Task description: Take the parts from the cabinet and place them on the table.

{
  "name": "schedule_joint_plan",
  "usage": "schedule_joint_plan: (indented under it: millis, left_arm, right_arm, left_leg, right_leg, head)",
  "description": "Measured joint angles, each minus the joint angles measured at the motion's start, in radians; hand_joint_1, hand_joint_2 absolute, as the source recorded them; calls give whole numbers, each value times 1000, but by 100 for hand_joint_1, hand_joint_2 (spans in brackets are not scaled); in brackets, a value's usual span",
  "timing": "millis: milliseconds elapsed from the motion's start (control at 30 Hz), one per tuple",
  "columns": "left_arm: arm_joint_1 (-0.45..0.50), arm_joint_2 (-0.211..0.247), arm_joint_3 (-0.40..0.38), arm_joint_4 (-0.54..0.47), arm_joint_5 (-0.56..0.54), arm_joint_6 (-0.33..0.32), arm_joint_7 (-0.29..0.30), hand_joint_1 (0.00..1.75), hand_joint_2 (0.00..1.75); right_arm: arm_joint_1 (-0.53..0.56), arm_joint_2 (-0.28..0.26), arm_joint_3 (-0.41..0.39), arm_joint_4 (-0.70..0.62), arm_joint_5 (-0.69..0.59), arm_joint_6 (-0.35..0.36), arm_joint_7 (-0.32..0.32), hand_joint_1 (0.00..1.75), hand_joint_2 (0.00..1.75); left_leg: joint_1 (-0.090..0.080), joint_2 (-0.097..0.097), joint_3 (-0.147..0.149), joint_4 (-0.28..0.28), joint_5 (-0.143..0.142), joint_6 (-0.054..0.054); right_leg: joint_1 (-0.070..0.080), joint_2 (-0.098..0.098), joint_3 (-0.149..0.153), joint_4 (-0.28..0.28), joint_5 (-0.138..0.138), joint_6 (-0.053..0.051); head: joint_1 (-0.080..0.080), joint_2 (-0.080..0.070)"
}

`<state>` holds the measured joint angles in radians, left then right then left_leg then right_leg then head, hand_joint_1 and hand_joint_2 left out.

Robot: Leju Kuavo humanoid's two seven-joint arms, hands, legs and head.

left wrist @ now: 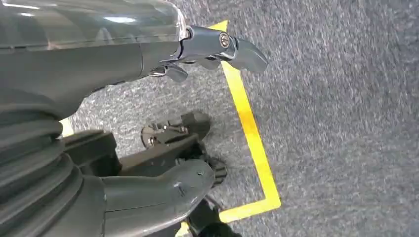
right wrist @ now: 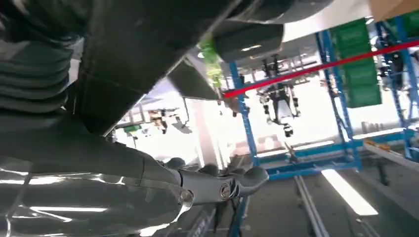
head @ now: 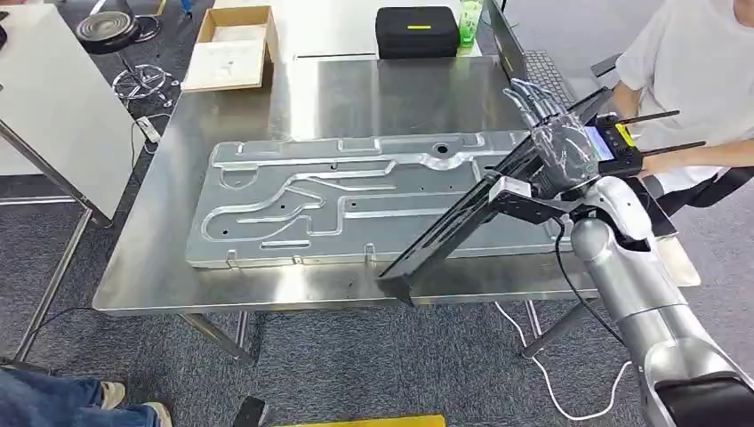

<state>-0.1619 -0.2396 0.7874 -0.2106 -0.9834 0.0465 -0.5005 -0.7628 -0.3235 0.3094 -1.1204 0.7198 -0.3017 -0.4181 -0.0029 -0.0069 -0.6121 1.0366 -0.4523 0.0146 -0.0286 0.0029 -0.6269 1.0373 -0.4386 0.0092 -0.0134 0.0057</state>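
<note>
— Left first: what does the wrist camera give that the head view doesn't?
— The left robot hand (left wrist: 128,94), hanging over grey carpet (left wrist: 346,123) with a yellow tape line (left wrist: 252,133). Its fingers (left wrist: 244,52) are apart, with nothing in them.
— And from the head?
— A cardboard box (head: 233,49) and a black case (head: 416,31) at the far end, then the steel counter (head: 356,89) (shiny, brushed). A wide stamped metal plate (head: 356,205) with pressed channels lies flat on it.
— Where's the part?
— The long black part (head: 445,236) slants in the air over the counter's near right edge, its upper end at the right robot hand (head: 556,142), which holds it. The fingers point up, wrapped in clear film; the grip itself is hidden under the palm.
— Does the right wrist view help?
— Little. A dark slab crosses above the fingers (right wrist: 247,180), blurred; beyond are blue racks (right wrist: 242,113).
— Far right?
— A person (head: 693,71), cut off, holding a controller (head: 618,147).
</note>
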Motion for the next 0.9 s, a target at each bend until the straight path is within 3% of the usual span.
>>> schedule_joint_plan:
  millis: [67, 133, 167, 200, 233, 267, 300, 333, 367, 467, 500, 533, 567, 633, 667, 700, 733, 800, 833, 867, 900]
  left_arm:
    - [0, 0, -2, 0, 1, 3, -2, 0, 175]
    - [2, 0, -4, 0, 3, 4, -2, 0, 175]
    - [3, 0, -4, 0, 4, 6, -2, 0, 175]
    - [5, 0, -4, 0, 6, 6, -2, 0, 175]
    - [5, 0, -4, 0, 6, 7, -2, 0, 175]
    - [5, 0, -5, 0, 7, 8, -2, 0, 175]
    - [3, 0, -5, 0, 8, 8, -2, 0, 0]
    - [3, 1, -5, 0, 9, 8, -2, 0, 0]
    - [2, 1, -5, 0, 9, 8, -2, 0, 0]
    - [5, 2, -6, 0, 9, 9, 3, 0, 0]
    - [4, 2, -6, 0, 10, 9, 6, 0, 0]
    - [1, 2, -6, 0, 9, 9, 6, 0, 0]
    - [-1, 2, -7, 0, 9, 8, 6, 0, 0]
    - [-1, 2, -10, 0, 8, 8, 4, 0, 0]
    - [-1, 2, -11, 0, 8, 8, 3, 0, 0]
    - [-1, 2, -13, 0, 7, 8, 3, 0, 0]
    - [0, 1, -13, 0, 7, 8, 3, 0, 0]
    - [-1, -1, -13, 0, 6, 6, 3, 0, 0]
    - [-1, -2, -14, 0, 6, 3, 0, 0, 0]
    - [-3, -2, -14, 0, 5, 0, -4, 0, 0]
    - [-4, -2, -16, 0, 1, -4, -7, 0, 0]
  right_arm:
    - [0, -1, -11, 13, 13, -34, 14, 0, 0]
    - [-1, -2, -22, 31, 23, -60, 26, 0, 0]
    - [-1, -3, -24, 39, 24, -63, 30, 0, 0]
    - [0, -5, -26, 46, 33, -70, 33, 0, 0]
    - [0, -5, -29, 53, 46, -85, 42, 0, 0]
    - [-1, -6, -36, 60, 57, -106, 50, 0, 0]
    - [-1, -7, -46, 66, 61, -124, 55, 0, 0]
    - [-3, -8, -57, 70, 61, -138, 58, 0, 0]
    - [-7, -10, -67, 75, 60, -145, 59, 0, 0]
    - [-6, -16, -79, 80, 50, -141, 31, 0, 0]
    - [-1, -20, -83, 78, 46, -135, 14, 0, 0]
    - [3, -24, -87, 75, 41, -129, 1, 0, 0]
    - [5, -27, -90, 70, 39, -123, -10, 0, 0]
    - [13, -28, -91, 63, 36, -115, -18, 0, 0]
    - [21, -29, -92, 60, 35, -112, -21, 0, 0]
    - [30, -29, -92, 57, 35, -111, -21, 0, 0]
    - [34, -29, -92, 54, 35, -111, -22, 0, 0]
    - [33, -30, -92, 46, 35, -110, -23, 0, 0]
    - [33, -31, -95, 39, 34, -106, -25, 0, 0]
    - [29, -31, -96, 37, 33, -100, -28, 0, 0]
    - [31, -31, -96, 31, 32, -92, -33, 0, 0]
  left_leg:
    - [3, 1, -34, 86, -59, -9]
    - [7, 1, -110, 255, -135, -15]
    - [8, 1, -134, 307, -147, -16]
    - [8, 1, -136, 309, -132, -15]
    - [8, 1, -116, 264, -99, -13]
    - [8, 1, -77, 186, -55, -9]
    - [8, 1, -28, 84, -7, -3]
    - [7, 1, 4, 9, 1, 4]
    - [2, 0, 14, -6, -3, 5]
    - [-1, 0, 11, -5, 1, 13]
    - [8, 1, 19, -24, 12, 26]
    - [7, 1, 21, -29, 16, 31]
    - [7, 1, 21, -31, 17, 37]
    - [5, 2, 21, -30, 16, 39]
    - [5, 2, 20, -29, 16, 40]
    - [5, 2, 21, -28, 15, 39]
    - [5, 1, 21, -25, 13, 39]
    - [7, 1, 21, -15, 5, 34]
    - [6, 1, 21, -8, -1, 28]
    - [-3, -1, 14, 1, -6, 21]
    - [-2, -1, 13, -2, -6, 18]
  right_leg:
    - [0, -1, 0, 0, -1, -10]
    - [3, -3, 0, 0, -2, -12]
    - [4, -3, -1, 1, -2, -12]
    - [4, -2, 0, 1, -2, -12]
    - [4, -2, 0, 2, -3, -12]
    - [4, 0, 2, 3, -4, -11]
    - [5, 0, 5, 3, -5, -9]
    - [5, -1, 5, 3, -7, -6]
    - [10, 0, 1, 6, -6, 0]
    - [8, 0, 3, -6, 2, 18]
    - [6, 0, 2, -3, -5, 25]
    - [5, -1, -3, 13, -19, 28]
    - [5, -1, -27, 64, -54, 29]
    - [5, -1, -97, 212, -123, 36]
    - [5, -1, -130, 276, -140, 38]
    - [5, -1, -141, 293, -131, 39]
    - [3, -1, -127, 257, -97, 40]
    - [0, -3, -50, 102, -10, 40]
    - [-2, -3, -16, 24, 8, 39]
    - [9, -2, -6, 9, -6, 34]
    - [7, 0, -9, 13, -5, 23]
  head:
    - [0, 0]
    - [0, 0]
    - [0, 0]
    - [0, 0]
    - [0, 0]
    - [0, 0]
    - [0, 0]
    - [0, 0]
    - [0, 0]
    - [0, 0]
    - [0, 0]
    - [1, 0]
    - [0, 0]
    - [0, 0]
    - [0, 0]
    - [0, 0]
    - [0, 0]
    - [0, 0]
    - [1, 0]
    - [1, 0]
    - [0, 0]
